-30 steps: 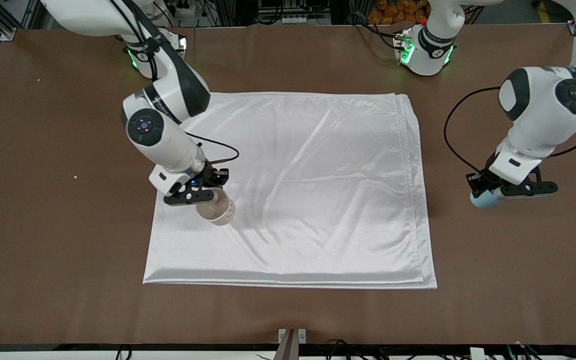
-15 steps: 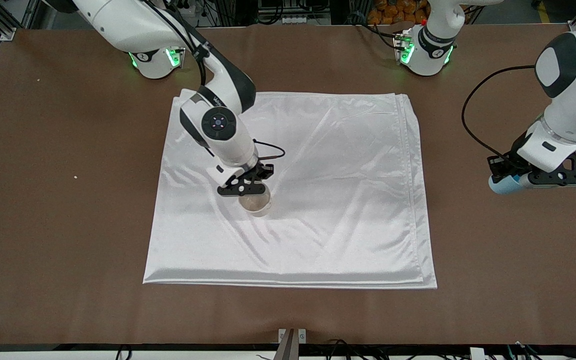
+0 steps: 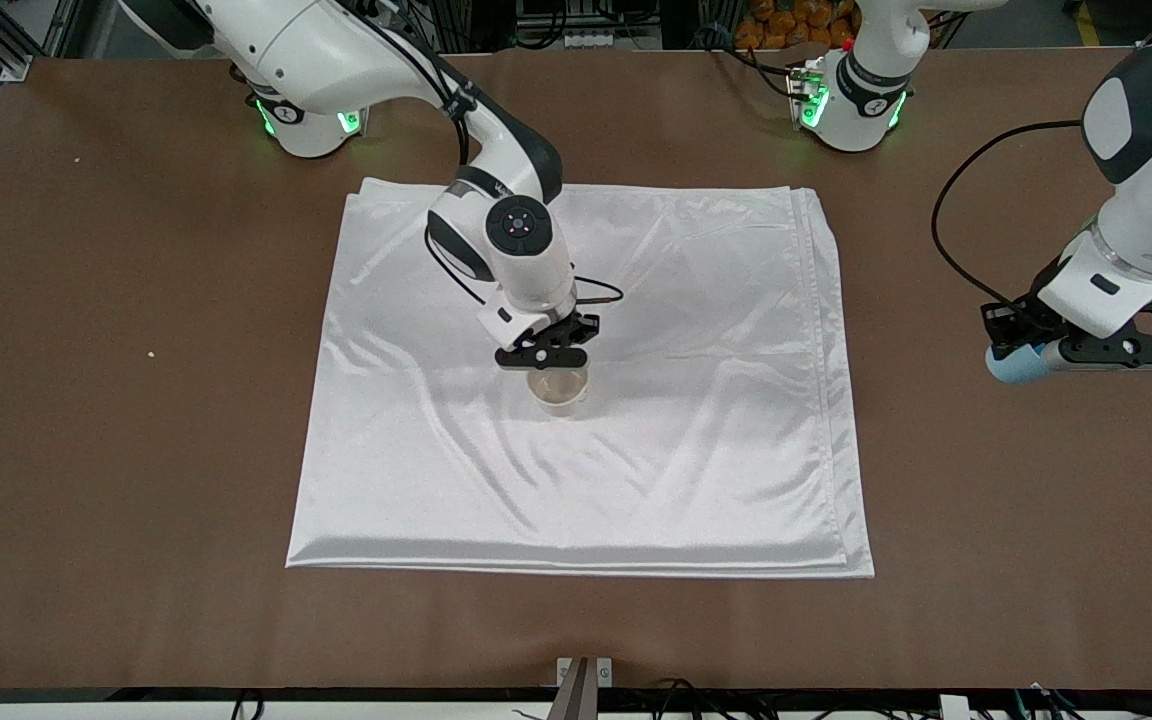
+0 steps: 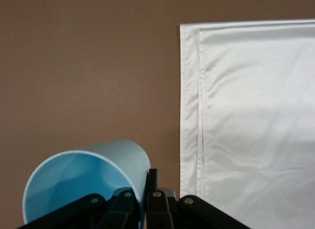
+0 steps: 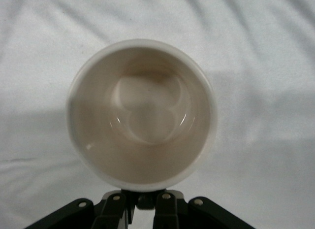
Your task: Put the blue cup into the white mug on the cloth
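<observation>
Carried from the cloth's right-arm edge to over the middle of the cloth [image 3: 636,300], the white mug [image 3: 558,390] hangs upright, clenched in the right gripper [image 3: 542,357], while the left gripper [image 3: 1096,350], grasping the blue cup [image 3: 1014,364] on its side, hovers over bare table well apart toward the left arm's end.

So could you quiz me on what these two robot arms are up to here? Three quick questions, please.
1. True or false: the blue cup is inside the white mug.
2. Which gripper holds the mug: A) right gripper B) left gripper C) neither?
3. Fill in: the mug is over the ____.

Key:
1. False. The left gripper holds the cup on its side over the bare table, toward the left arm's end, off the cloth.
2. A. It grips the upright, empty mug.
3. Cloth, near its middle.
</observation>
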Robot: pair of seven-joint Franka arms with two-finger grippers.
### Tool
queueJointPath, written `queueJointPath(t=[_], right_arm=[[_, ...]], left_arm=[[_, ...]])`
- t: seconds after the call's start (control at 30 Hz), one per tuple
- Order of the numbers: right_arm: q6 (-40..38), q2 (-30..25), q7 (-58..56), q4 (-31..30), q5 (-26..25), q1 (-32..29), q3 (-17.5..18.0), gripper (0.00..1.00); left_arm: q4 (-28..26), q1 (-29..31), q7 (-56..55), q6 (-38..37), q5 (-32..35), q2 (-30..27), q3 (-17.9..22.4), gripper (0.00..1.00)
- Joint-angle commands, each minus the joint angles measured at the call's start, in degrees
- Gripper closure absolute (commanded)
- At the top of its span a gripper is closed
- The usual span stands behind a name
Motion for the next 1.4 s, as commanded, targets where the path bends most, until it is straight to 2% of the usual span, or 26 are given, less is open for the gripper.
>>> queueJointPath(t=[0.0, 0.4, 0.43, 0.47, 0.5, 0.53, 0.67, 0.93, 1.03, 1.23, 1.37], right_arm=[[-0.2, 1.4, 1.8, 1.9, -1.4, 2.7, -1.6, 1.0], [3.5, 3.1, 4.6, 1.9, -1.4, 4.6, -2.5, 1.0], [3.4, 3.1, 4.6, 1.9, -1.4, 4.6, -2.5, 0.9], [3.3, 3.1, 4.7, 1.9, -1.3, 4.6, -2.5, 0.61], [3.3, 3.1, 4.7, 1.9, -1.2, 4.4, -2.5, 0.14], [3.2, 2.7, 4.7, 1.9, -1.3, 4.2, -2.5, 0.0], [2.2, 1.6, 4.6, 2.6, -1.1, 3.3, -2.5, 0.0], [-7.5, -5.3, 3.9, 3.7, -0.5, -0.7, -1.7, 0.0], [-9.8, -8.0, 3.8, 3.8, -0.1, -1.7, -1.5, 0.0], [-13.7, -13.5, 2.1, 3.8, 4.0, -4.2, -1.5, 0.0], [-18.2, -16.5, -2.4, 3.8, 4.2, -6.5, -1.6, 0.0]], left_arm=[[4.6, -0.2, 0.6, -3.7, 1.8, 2.4, -0.7, 1.0], [4.6, -0.3, 0.5, -3.8, 1.8, 2.6, -2.6, 1.0], [4.6, -0.3, 0.4, -3.8, 1.8, 2.7, -2.7, 1.0], [4.6, -0.3, 0.4, -3.8, 1.8, 3.0, -2.9, 1.0], [4.6, -0.3, 0.4, -3.8, 1.8, 3.1, -3.1, 1.0], [4.6, -0.3, 0.2, -3.8, 1.7, 3.1, -3.6, 1.0], [4.7, -0.3, -0.3, -3.8, 1.7, 3.2, -4.6, 1.0], [4.7, -0.2, -3.1, -3.6, 1.7, 5.0, -10.1, 1.0], [5.9, -0.2, -5.7, -3.5, 1.7, 6.6, -12.7, 1.0], [10.1, -0.4, -13.3, -3.4, 2.2, 11.5, -18.6, 1.0], [13.5, -0.5, -20.4, -3.4, 5.7, 15.6, -23.9, 1.0]])
